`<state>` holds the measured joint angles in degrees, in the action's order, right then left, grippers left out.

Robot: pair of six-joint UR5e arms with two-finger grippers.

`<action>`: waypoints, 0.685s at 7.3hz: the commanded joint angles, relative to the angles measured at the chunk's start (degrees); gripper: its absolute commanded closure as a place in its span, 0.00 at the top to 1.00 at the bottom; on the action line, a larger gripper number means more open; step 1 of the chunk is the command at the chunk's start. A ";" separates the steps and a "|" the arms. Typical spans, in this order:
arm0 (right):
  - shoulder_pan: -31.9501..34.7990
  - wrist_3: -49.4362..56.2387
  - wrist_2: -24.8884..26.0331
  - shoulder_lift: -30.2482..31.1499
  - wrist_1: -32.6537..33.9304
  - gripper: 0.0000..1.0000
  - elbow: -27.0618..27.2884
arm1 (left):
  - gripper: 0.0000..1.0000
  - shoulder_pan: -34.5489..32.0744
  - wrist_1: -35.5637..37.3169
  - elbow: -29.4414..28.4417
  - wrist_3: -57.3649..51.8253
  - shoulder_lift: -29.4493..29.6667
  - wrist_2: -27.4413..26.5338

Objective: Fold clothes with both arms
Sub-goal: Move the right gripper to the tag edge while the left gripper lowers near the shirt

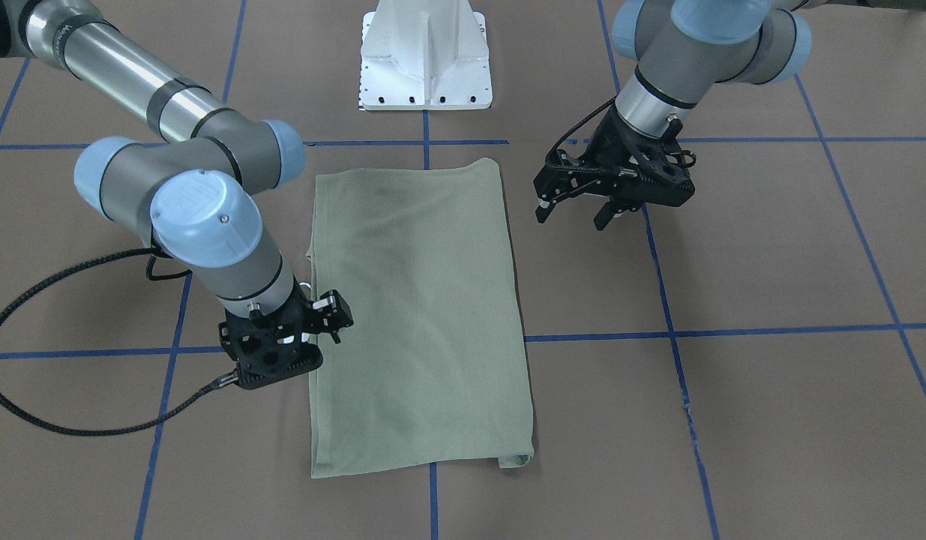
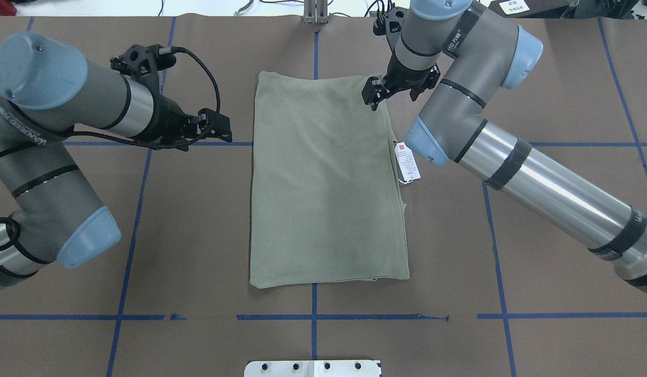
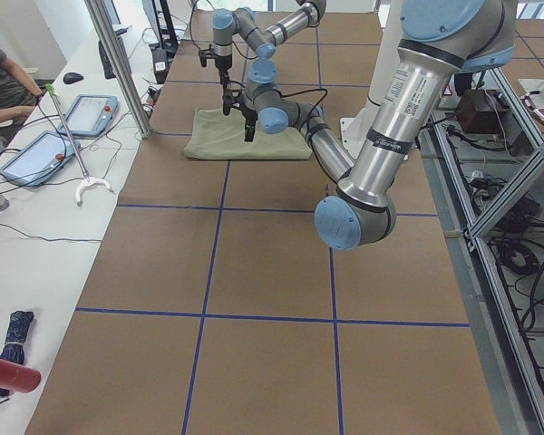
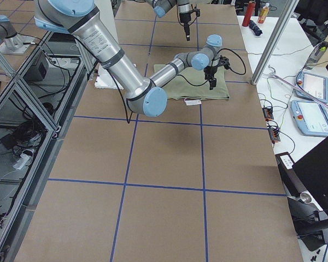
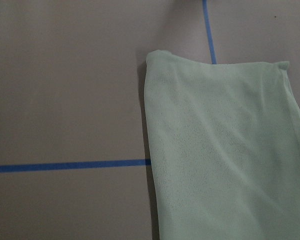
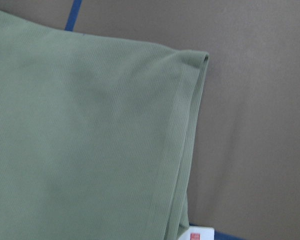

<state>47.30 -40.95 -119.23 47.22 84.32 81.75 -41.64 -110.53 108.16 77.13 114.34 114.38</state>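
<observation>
A sage-green shirt (image 2: 323, 183), folded into a long, narrow rectangle, lies flat in the middle of a brown table (image 2: 197, 235) marked with blue tape lines. A white hang tag (image 2: 408, 162) sticks out from the shirt's edge on the robot's right. The left gripper (image 1: 571, 214) hangs above the bare table beside the shirt's left edge, its fingers spread with nothing between them. The right gripper (image 2: 373, 93) hangs over the shirt's right edge, its fingers also spread with nothing between them.
</observation>
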 commanded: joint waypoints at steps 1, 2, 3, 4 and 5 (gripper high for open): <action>-2.55 -5.18 -1.00 8.82 2.51 1.00 14.35 | 1.00 9.50 -1.54 -0.05 14.67 -1.31 -9.12; -3.95 -8.06 -0.92 10.85 5.74 1.00 19.37 | 1.00 14.08 -0.57 -0.75 18.29 -1.40 -12.31; -5.19 -10.27 -0.66 11.05 8.20 1.00 22.11 | 1.00 17.09 2.74 -0.58 21.20 -0.96 -13.38; -6.42 -11.25 -0.39 12.44 8.49 1.00 24.49 | 1.00 20.16 7.65 -0.58 23.05 0.69 -14.18; -6.86 -12.91 -0.39 13.15 8.49 1.00 25.73 | 1.00 21.67 10.05 -0.75 23.16 1.41 -14.45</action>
<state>41.41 -51.83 -119.74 59.20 92.26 105.08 -22.76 -104.35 107.54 98.98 114.62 100.75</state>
